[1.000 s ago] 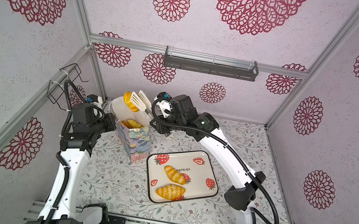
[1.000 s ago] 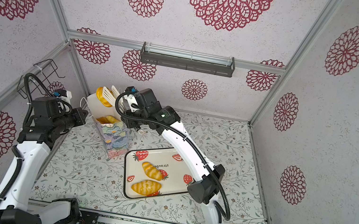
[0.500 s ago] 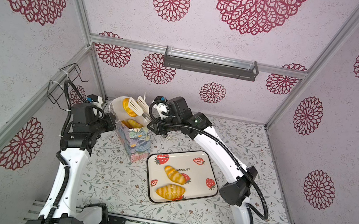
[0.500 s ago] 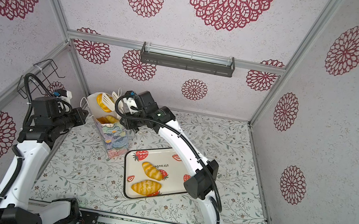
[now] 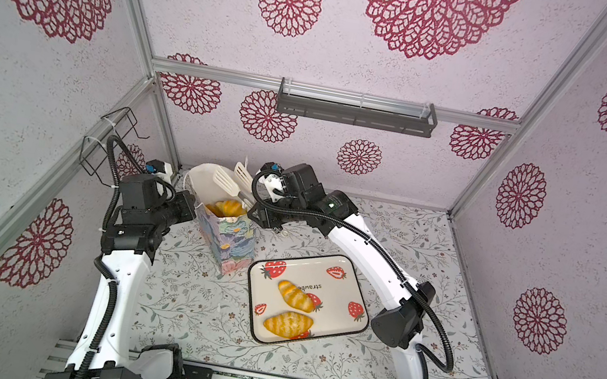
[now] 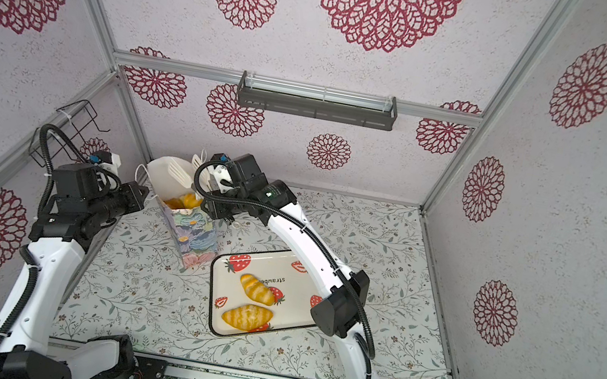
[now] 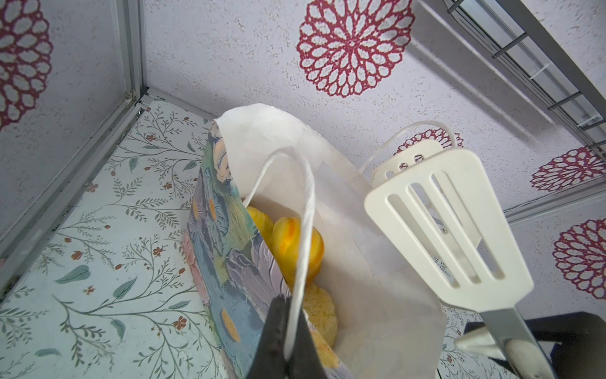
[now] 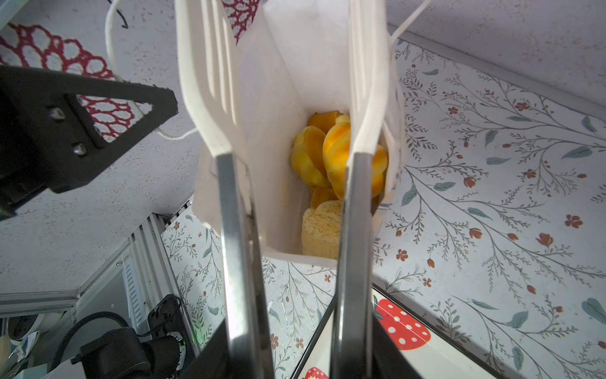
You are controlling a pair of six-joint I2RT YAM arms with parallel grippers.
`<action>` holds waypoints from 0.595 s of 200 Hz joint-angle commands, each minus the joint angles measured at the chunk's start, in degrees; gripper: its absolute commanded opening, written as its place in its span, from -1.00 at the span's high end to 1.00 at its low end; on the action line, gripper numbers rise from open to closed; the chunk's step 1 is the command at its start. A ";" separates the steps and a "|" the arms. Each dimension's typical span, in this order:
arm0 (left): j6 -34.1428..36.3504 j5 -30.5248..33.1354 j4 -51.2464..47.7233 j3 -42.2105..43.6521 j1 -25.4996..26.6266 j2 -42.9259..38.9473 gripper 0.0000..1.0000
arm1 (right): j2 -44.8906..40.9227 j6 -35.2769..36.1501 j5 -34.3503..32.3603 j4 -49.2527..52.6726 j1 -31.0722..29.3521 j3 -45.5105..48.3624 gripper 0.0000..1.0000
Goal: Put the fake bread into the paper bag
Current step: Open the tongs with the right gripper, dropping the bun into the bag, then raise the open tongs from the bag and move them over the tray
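Observation:
The paper bag [image 5: 234, 243] [image 6: 195, 241] stands upright at the back left, its flowered outside [image 7: 226, 262] facing my left arm. My left gripper [image 7: 288, 305] [image 5: 192, 208] is shut on the bag's white cord handle [image 7: 306, 210]. Several pieces of fake bread [image 8: 334, 154] [image 7: 295, 246] [image 5: 226, 208] lie inside, with a paler bun [image 8: 319, 229] beside them. My right gripper [image 8: 298, 347] [image 5: 254, 209], part open, holds white slotted tongs [image 8: 210, 82] [image 7: 459, 223]. The tongs stand spread over the bag's mouth with nothing between their blades. Two striped croissants [image 5: 295, 295] [image 5: 287, 324] lie on the tray.
The strawberry-print tray [image 5: 332, 301] [image 6: 302, 283] lies right in front of the bag, under my right arm. A black wire rack [image 5: 108, 139] hangs on the left wall and a grey shelf [image 5: 355, 111] on the back wall. The bag stands near the back left corner.
The tongs held a piece of bread above the bag a second ago. They have spread apart and the bread now lies in the bag. My left gripper has kept its hold.

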State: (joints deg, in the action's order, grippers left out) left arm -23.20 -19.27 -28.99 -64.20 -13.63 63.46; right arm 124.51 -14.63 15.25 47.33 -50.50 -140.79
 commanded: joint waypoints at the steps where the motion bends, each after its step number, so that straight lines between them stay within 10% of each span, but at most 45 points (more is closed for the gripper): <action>1: -0.40 -0.88 1.31 0.40 -0.58 0.27 1.00 | -3.92 0.64 -0.08 -2.11 0.00 -3.08 0.08; 119: -1.24 -1.92 1.92 0.57 -1.32 0.42 1.00 | -18.57 2.77 -8.42 -0.19 -2.56 10.08 0.14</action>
State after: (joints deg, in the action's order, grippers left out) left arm -24.08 -20.45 -28.58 -64.20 -14.41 63.46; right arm 111.46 -13.02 9.87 50.39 -52.95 -133.82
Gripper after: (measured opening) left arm 0.049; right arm 0.429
